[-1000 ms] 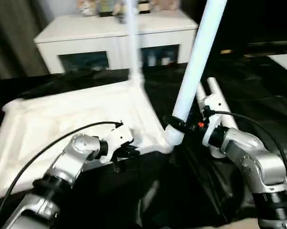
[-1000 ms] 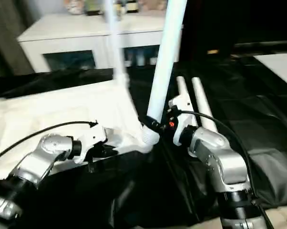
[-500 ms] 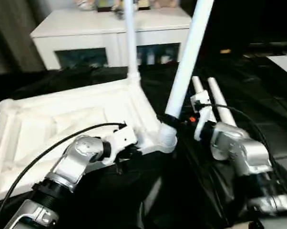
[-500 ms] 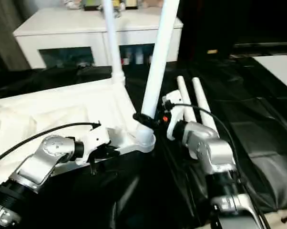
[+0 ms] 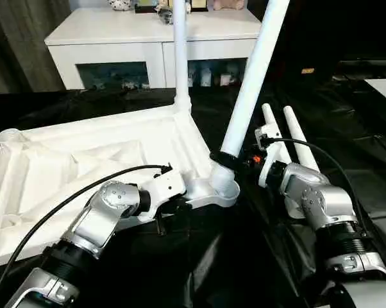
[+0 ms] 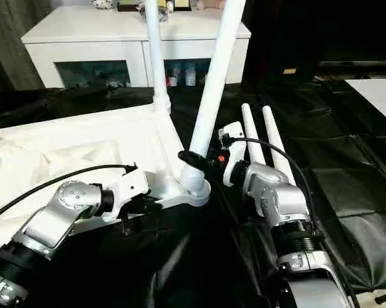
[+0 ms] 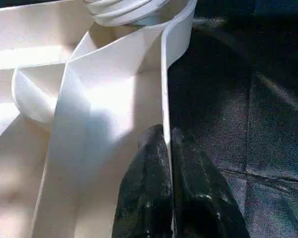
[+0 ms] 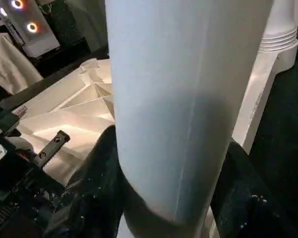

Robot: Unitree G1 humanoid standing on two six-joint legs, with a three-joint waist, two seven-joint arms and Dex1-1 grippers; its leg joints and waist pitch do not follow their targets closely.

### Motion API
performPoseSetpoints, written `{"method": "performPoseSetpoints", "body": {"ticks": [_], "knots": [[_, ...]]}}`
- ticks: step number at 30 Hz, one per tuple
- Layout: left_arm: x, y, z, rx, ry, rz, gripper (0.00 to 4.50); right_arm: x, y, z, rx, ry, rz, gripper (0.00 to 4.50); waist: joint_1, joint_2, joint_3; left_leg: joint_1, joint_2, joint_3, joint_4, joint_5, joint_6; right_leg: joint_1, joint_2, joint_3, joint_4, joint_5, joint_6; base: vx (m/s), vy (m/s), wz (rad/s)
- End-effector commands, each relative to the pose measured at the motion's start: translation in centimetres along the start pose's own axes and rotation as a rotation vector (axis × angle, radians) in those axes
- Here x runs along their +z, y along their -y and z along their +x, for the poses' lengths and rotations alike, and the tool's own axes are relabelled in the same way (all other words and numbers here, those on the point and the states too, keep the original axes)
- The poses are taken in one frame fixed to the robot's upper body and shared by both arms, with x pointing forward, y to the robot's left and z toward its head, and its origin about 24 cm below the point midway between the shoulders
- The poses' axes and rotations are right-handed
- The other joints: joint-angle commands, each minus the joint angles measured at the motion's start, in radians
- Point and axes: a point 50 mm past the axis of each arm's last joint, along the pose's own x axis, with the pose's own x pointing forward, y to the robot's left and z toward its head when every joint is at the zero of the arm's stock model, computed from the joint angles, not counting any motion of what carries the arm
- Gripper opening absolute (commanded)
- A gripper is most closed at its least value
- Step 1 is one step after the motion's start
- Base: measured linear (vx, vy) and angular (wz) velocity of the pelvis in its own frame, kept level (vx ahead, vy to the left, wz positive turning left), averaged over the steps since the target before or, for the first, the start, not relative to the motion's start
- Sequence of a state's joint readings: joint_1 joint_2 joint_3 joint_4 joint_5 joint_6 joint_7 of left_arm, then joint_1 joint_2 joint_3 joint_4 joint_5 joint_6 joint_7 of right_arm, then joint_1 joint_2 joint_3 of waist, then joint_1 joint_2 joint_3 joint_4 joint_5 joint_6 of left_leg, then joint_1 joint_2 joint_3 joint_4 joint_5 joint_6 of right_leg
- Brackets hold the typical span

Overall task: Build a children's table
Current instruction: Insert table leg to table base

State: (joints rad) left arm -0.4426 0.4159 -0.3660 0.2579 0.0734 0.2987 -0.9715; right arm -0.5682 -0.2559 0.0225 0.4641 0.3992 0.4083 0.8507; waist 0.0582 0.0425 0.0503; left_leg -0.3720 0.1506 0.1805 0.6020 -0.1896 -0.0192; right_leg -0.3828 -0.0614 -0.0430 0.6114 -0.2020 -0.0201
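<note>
The children's table top [image 5: 84, 160] lies upside down on black cloth, ribs facing up. One leg [image 5: 180, 58] stands upright in its far right corner socket. A second leg [image 5: 251, 83] leans to the right with its lower end in the near right corner socket [image 5: 222, 188]. My right gripper [image 5: 226, 158] is shut on this leg just above the socket; its fingers [image 8: 97, 168] sit on either side of the tube [image 8: 183, 99]. My left gripper [image 5: 172, 208] is shut on the top's thin near rim [image 7: 165, 99], left of that socket. Two loose legs [image 5: 295, 138] lie side by side to the right.
A white cabinet [image 5: 116, 38] with dark glass doors stands at the back, small items on top. A flat white board [image 5: 385, 86] shows at the right edge. Black cloth [image 5: 244, 269] covers the surface around the table top.
The head camera has tilted, shifting the whole picture. The tilted leg's lower end has come down from beside the corner into the near right socket. My left gripper keeps its hold on the rim.
</note>
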Motion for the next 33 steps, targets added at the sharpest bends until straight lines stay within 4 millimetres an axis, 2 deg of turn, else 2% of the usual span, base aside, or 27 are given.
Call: {"method": "performPoseSetpoints", "body": {"ticks": [1,4,5,6,7,9,14,17,18,33], "knots": [[-1.2,-0.2,-0.1,0.011,-0.067,-0.018,0.0,-0.2,0.4,-0.1,-0.019,-0.005,0.007,1.84,-0.001,-0.009,-0.053,0.019,0.079,-0.034,-0.086,-0.275,-0.006,0.024,-0.096,0.05,-0.083,-0.272,-0.201,0.0,0.0,0.0],[-1.1,-0.4,-0.2,0.01,-0.071,-0.012,0.0,-0.2,0.4,-0.2,-0.023,0.004,0.011,1.84,-0.001,-0.01,-0.053,0.019,0.08,-0.035,-0.087,-0.279,-0.008,0.024,-0.096,0.05,-0.083,-0.288,-0.198,0.0,0.0,0.0],[-1.1,-0.4,-0.2,0.01,-0.071,-0.011,0.0,-0.2,0.4,-0.2,-0.023,0.005,0.012,1.84,0.0,-0.003,-0.053,0.019,0.08,-0.037,-0.088,-0.283,-0.009,0.024,-0.096,0.05,-0.083,-0.289,-0.198,0.0,0.0,0.0],[-1.1,-0.4,-0.2,0.01,-0.07,-0.01,0.0,-0.2,0.4,-0.2,-0.022,0.008,0.013,1.84,-0.001,-0.006,-0.053,0.02,0.08,-0.036,-0.089,-0.293,-0.013,0.023,-0.095,0.049,-0.084,-0.291,-0.198,0.0,0.0,0.0],[-1.0,-0.4,-0.2,-0.003,-0.069,-0.004,0.0,-0.1,0.4,-0.4,-0.019,0.015,0.013,1.84,-0.001,-0.003,-0.052,0.022,0.079,-0.036,-0.089,-0.306,-0.017,0.021,-0.095,0.05,-0.086,-0.301,-0.198,0.0,0.0,0.0],[-1.0,-0.4,-0.3,-0.016,-0.069,0.004,0.0,0.0,0.3,-0.7,-0.015,0.018,0.012,1.84,-0.001,-0.005,-0.052,0.022,0.08,-0.037,-0.089,-0.313,-0.019,0.021,-0.095,0.05,-0.086,-0.31,-0.195,0.0,0.0,0.0],[-0.9,-0.4,-0.4,-0.026,-0.069,0.009,0.0,-0.1,0.5,-1.0,-0.015,0.019,0.012,1.84,-0.002,-0.005,-0.055,0.017,0.079,-0.035,-0.088,-0.28,-0.011,0.026,-0.095,0.05,-0.082,-0.248,-0.21,0.0,0.0,0.0],[-0.9,-0.4,-0.4,-0.03,-0.07,0.008,0.0,-0.3,0.6,-1.1,-0.018,0.016,0.018,1.84,0.0,0.0,-0.054,0.019,0.08,-0.036,-0.088,-0.284,-0.009,0.025,-0.095,0.05,-0.081,-0.246,-0.217,0.0,0.0,0.0],[-0.9,-0.4,-0.4,-0.03,-0.07,0.009,0.0,-0.3,0.6,-1.1,-0.017,0.016,0.019,1.84,-0.001,-0.002,-0.054,0.019,0.08,-0.035,-0.088,-0.29,-0.01,0.025,-0.095,0.049,-0.082,-0.251,-0.217,0.0,0.0,0.0],[-1.0,-0.7,-0.8,-0.038,-0.073,0.008,0.0,-2.5,0.6,-1.4,-0.034,0.002,0.085,1.84,0.001,0.001,-0.053,0.018,0.082,-0.036,-0.092,-0.295,-0.015,0.025,-0.097,0.05,-0.082,-0.245,-0.221,0.0,0.0,0.0]]}}
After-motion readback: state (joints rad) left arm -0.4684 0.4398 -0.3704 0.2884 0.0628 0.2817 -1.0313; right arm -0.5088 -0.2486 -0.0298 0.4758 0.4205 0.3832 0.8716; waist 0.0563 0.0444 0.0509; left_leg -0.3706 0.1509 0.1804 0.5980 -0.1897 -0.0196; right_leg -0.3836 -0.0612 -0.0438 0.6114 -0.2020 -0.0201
